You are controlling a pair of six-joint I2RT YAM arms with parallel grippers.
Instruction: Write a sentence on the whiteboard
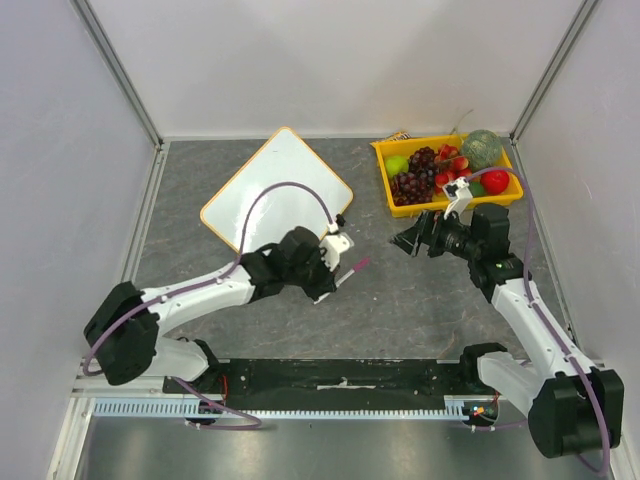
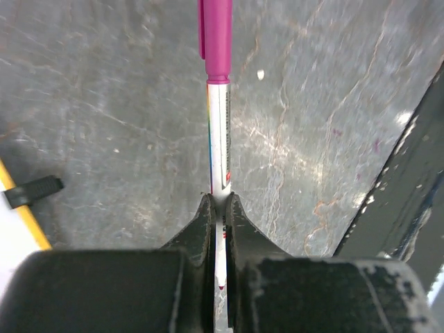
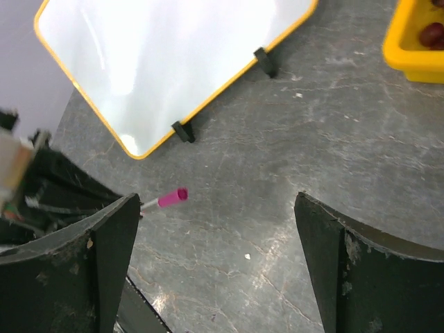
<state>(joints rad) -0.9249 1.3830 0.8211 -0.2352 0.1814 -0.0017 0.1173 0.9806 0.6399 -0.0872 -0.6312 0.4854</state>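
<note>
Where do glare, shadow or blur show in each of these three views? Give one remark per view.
Top external: even lighting, soft shadows, the whiteboard plain white, no hotspot. Right wrist: pale glare streaks cross the whiteboard; the open right gripper looms dark. Left wrist: the marker reads fairly sharp, sheen on the table, the left gripper murky up close.

A grey, marble-veined table [image 1: 400,300] carries two things, well apart. The whiteboard [image 1: 275,185] lies flat toward the far edge, left of the middle, turned so one corner points at the far edge. Two black clips [image 3: 184,131] sit on its near right edge, touching the table. A yellow tray [image 1: 384,175] of fruit sits in the far right corner.
</note>
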